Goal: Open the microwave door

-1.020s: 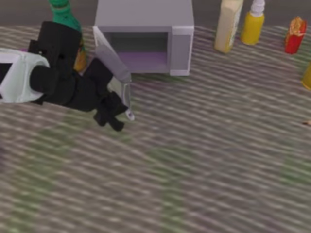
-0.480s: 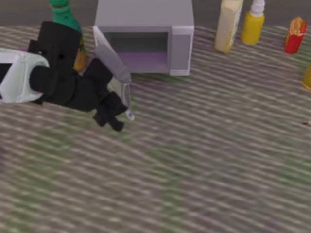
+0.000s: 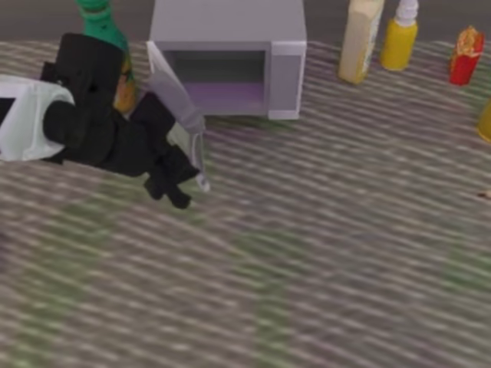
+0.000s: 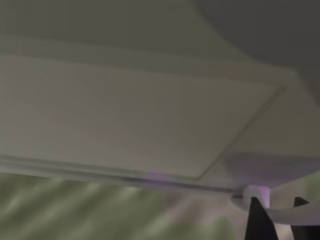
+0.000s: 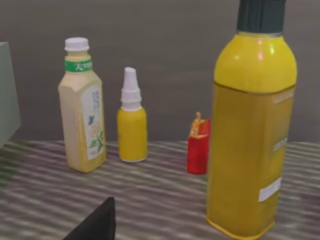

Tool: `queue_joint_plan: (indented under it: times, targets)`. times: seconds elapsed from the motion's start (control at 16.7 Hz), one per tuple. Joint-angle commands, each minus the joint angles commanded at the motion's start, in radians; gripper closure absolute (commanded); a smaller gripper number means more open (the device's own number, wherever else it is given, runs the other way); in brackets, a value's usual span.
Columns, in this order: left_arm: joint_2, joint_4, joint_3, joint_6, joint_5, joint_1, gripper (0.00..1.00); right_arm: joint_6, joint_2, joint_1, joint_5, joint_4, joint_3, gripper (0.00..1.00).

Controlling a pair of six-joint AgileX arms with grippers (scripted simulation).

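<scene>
Microwave door (image 3: 178, 115) ajar, striped tabletop (image 3: 322, 253)

The top view looks down at an angle over the bench (image 3: 307, 253). The left wrist view sits very close under the microwave door (image 4: 130, 120). The right wrist view faces the bottles, sharing the cream bottle (image 5: 84, 120) with the top view.

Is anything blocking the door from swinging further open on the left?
Possibly: the left arm's own body and a green bottle sit just left of the door. The left gripper is at the door's free edge. The microwave cavity is exposed.
</scene>
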Motion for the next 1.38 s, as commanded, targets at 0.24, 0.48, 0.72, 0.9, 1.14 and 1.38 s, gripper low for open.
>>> queue_joint_plan:
  times: [0.24, 0.48, 0.72, 0.9, 1.14, 1.38]
  targets:
    - [-0.002, -0.026, 0.011, 0.058, 0.031, 0.026, 1.00, 0.000, 0.000, 0.000, 0.000, 0.000, 0.000, 0.00]
    - [0.000, -0.039, 0.011, 0.079, 0.042, 0.036, 1.00, 0.000, 0.000, 0.000, 0.000, 0.000, 0.000, 0.00]
    - [0.000, -0.039, 0.011, 0.079, 0.042, 0.036, 1.00, 0.000, 0.000, 0.000, 0.000, 0.000, 0.000, 0.00]
    - [0.000, -0.039, 0.011, 0.079, 0.042, 0.036, 1.00, 0.000, 0.000, 0.000, 0.000, 0.000, 0.000, 0.00]
    - [0.000, -0.039, 0.011, 0.079, 0.042, 0.036, 1.00, 0.000, 0.000, 0.000, 0.000, 0.000, 0.000, 0.00]
    - [0.000, -0.039, 0.011, 0.079, 0.042, 0.036, 1.00, 0.000, 0.000, 0.000, 0.000, 0.000, 0.000, 0.00]
